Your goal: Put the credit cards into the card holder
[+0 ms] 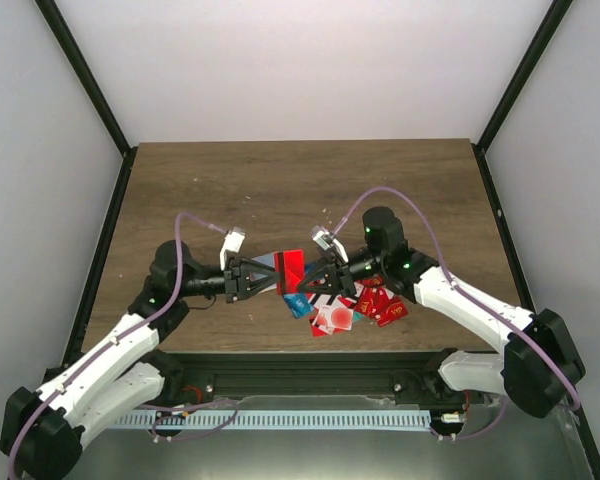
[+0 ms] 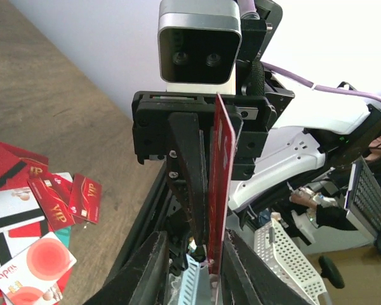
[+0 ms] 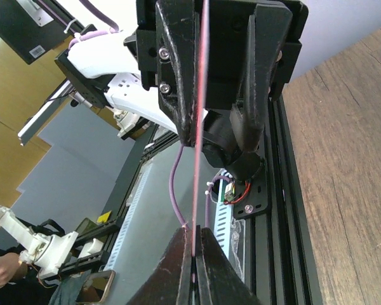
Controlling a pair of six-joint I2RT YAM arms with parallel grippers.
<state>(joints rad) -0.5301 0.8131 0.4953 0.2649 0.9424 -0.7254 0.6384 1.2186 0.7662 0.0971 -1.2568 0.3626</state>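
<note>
One red credit card (image 1: 292, 268) hangs in the air between my two grippers, above the table. My right gripper (image 3: 195, 244) is shut on its thin edge, seen edge-on in the right wrist view. My left gripper (image 2: 193, 254) faces it with the same card (image 2: 220, 184) standing between its open jaws, close to the right finger (image 2: 244, 276) and well clear of the left one. The other credit cards (image 1: 352, 305) lie in a heap below the right gripper (image 1: 305, 283), mostly red, one teal, some white. The card holder shows partly, under my left gripper.
The black frame rail (image 1: 310, 358) runs along the table's near edge. The loose cards (image 2: 38, 216) spread over the wood to the left in the left wrist view. Bare brown tabletop (image 1: 300, 190) stretches behind the arms.
</note>
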